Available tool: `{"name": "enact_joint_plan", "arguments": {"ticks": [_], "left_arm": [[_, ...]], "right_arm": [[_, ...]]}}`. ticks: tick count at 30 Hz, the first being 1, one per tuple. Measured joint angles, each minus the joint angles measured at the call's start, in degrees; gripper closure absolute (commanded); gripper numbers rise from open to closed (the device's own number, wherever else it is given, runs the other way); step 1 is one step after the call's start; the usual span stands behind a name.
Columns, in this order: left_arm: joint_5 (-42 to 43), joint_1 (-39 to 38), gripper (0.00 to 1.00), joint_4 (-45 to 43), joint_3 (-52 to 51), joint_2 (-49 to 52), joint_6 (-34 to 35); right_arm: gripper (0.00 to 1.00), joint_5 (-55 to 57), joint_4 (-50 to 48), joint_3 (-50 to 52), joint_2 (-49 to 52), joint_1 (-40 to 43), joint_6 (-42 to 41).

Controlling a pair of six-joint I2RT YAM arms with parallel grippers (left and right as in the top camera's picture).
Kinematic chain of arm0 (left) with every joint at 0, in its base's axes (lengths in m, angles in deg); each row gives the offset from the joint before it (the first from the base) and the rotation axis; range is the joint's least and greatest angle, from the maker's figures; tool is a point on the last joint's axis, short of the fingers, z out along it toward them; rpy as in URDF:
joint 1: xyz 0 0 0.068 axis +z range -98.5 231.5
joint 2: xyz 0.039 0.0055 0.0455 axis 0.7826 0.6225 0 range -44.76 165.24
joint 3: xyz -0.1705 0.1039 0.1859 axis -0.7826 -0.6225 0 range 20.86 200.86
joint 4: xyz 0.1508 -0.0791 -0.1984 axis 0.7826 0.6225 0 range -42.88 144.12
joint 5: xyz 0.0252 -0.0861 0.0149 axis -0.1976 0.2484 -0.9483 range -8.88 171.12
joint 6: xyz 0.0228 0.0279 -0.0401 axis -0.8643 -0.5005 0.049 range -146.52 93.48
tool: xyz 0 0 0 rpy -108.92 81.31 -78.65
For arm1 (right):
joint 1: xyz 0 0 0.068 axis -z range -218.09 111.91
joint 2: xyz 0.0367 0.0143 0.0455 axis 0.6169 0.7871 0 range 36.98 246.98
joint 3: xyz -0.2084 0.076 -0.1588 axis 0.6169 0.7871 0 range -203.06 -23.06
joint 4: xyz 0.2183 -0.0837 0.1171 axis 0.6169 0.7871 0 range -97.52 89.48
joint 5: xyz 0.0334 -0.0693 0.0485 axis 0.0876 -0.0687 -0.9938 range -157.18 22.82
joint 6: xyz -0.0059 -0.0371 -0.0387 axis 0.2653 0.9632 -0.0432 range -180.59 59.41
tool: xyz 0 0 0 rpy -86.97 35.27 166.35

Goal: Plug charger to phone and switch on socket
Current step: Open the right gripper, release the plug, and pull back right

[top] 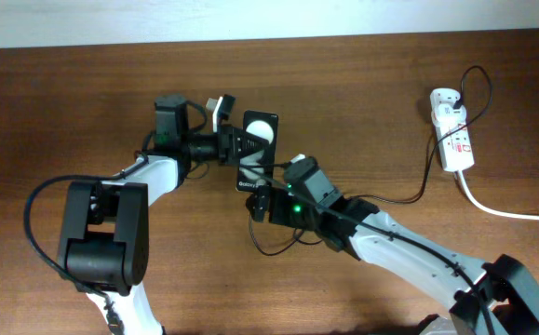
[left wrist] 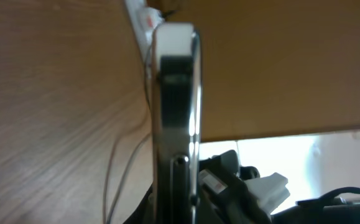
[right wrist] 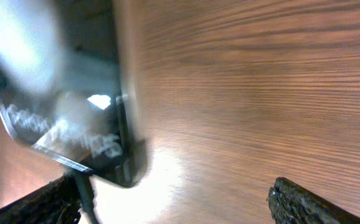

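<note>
Your left pincer (top: 240, 145) pinches the phone (top: 255, 170), its long axis pointing at your spread right pincer (top: 258, 206) just beyond.

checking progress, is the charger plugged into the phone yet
Cannot tell. In the right wrist view the charger meets the phone at its bottom edge, but blur hides whether the tip is seated.
</note>
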Motion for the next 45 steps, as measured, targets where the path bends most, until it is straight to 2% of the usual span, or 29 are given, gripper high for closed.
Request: {"name": "enact_joint_plan", "arguments": {"ticks": [1, 3, 4, 6, 9, 12, 13, 16, 21, 23, 24, 26, 29, 34, 42, 45], "left_arm": [[-3.4, -0.1, 1.0, 4.7, -0.1, 0.0, -0.9], [-15.9, -0.2, 1.0, 17.7, 0.0, 0.0, -1.9], [-21.0, -0.2, 1.0, 21.1, -0.2, 0.0, -1.9], [-29.5, -0.2, 1.0, 24.3, -0.4, 0.0, -1.9], [-33.2, -0.2, 1.0, 24.4, -0.4, 0.0, -1.9], [-37.7, -1.7, 1.0, 25.1, -0.4, 0.0, -3.3], [-40.1, -2.8, 1.0, 25.1, -0.4, 0.0, -3.9], [-43.2, -6.2, 1.0, 24.6, -0.2, -0.2, -4.8], [-45.5, -9.9, 0.98, 30.2, 0.8, -1.2, -8.6], [-49.5, -12.7, 0.95, 31.7, 1.0, -2.4, -10.3], [-51.0, -13.3, 0.92, 31.7, 1.0, -2.7, -10.3], [-53.0, -14.0, 0.79, 31.2, 1.0, -2.9, -11.0], [-58.2, -14.5, 0.77, 31.0, 1.0, -2.8, -12.5], [-60.3, -14.7, 0.6, 30.4, 1.2, -2.9, -13.3], [-60.6, -14.7, 0.59, 30.1, 1.3, -2.9, -13.3], [-60.7, -14.7, 0.61, 30.1, 1.3, -2.9, -13.3]], "right_arm": [[0.01, -1.2, -0.1, 0.0, 0.0, 1.2, 0.5], [0.01, -4.8, 0.0, 0.0, 0.0, 4.8, 1.9], [0.01, -5.7, 0.3, 0.0, 0.0, 6.6, 2.3], [0.01, -6.2, 2.4, 0.0, 0.0, 11.4, 4.2], [0.01, -3.3, 7.6, 0.0, 0.0, 16.0, 6.8], [0.01, 4.6, 13.5, -0.1, 0.0, 17.4, 7.7], [0.01, 11.6, 15.4, -0.1, 0.0, 17.4, 9.3], [0.01, 22.5, 17.1, 0.0, 0.0, 17.4, 10.3], [0.01, 24.5, 16.6, 0.0, 0.0, 17.4, 10.5], [0.01, 24.5, 16.2, 0.0, 0.0, 17.4, 10.5], [0.01, 24.5, 16.2, 0.0, 0.0, 17.4, 10.4], [0.01, 24.5, 16.1, 0.0, 0.0, 17.4, 10.4], [0.01, 24.7, 16.1, 0.0, 0.0, 17.4, 10.5], [0.01, 24.7, 16.0, 0.0, 0.0, 17.4, 10.5], [0.01, 24.7, 16.1, 0.0, 0.0, 17.4, 10.5], [0.01, 24.7, 16.1, 0.0, 0.0, 17.4, 10.5]]}}
